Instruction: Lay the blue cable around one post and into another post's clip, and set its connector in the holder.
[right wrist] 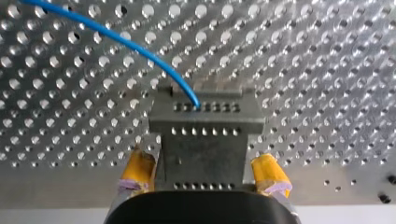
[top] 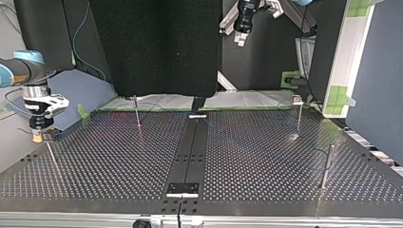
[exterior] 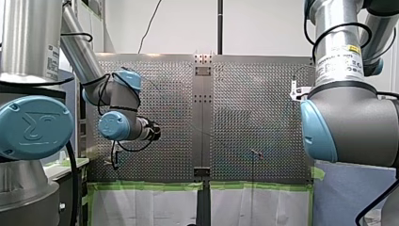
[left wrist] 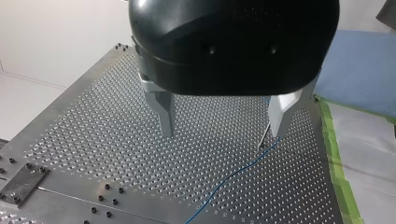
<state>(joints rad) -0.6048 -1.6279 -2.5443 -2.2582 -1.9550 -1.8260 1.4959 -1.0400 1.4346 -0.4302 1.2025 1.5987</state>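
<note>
In the right wrist view a grey connector [right wrist: 205,135] sits on a post above the perforated plate, and the blue cable [right wrist: 130,44] runs into its far end. My right gripper [right wrist: 204,171] is open, its yellow pads [right wrist: 138,170] standing either side of the connector with small gaps. In the top view this gripper [top: 40,135] hangs low at the plate's left edge. My left gripper [left wrist: 223,132] is open and empty above the plate, with the blue cable [left wrist: 233,175] lying below it. A thin post [left wrist: 264,137] stands by one of its metal fingers. In the top view the left gripper [top: 241,40] is high at the back.
Thin posts stand on the plate at the top view's back left [top: 137,111], back right [top: 298,114], right [top: 327,164] and left near my right gripper [top: 50,152]. A small black bracket [top: 183,188] sits on the centre strip near the front edge. Green tape lines the far edge.
</note>
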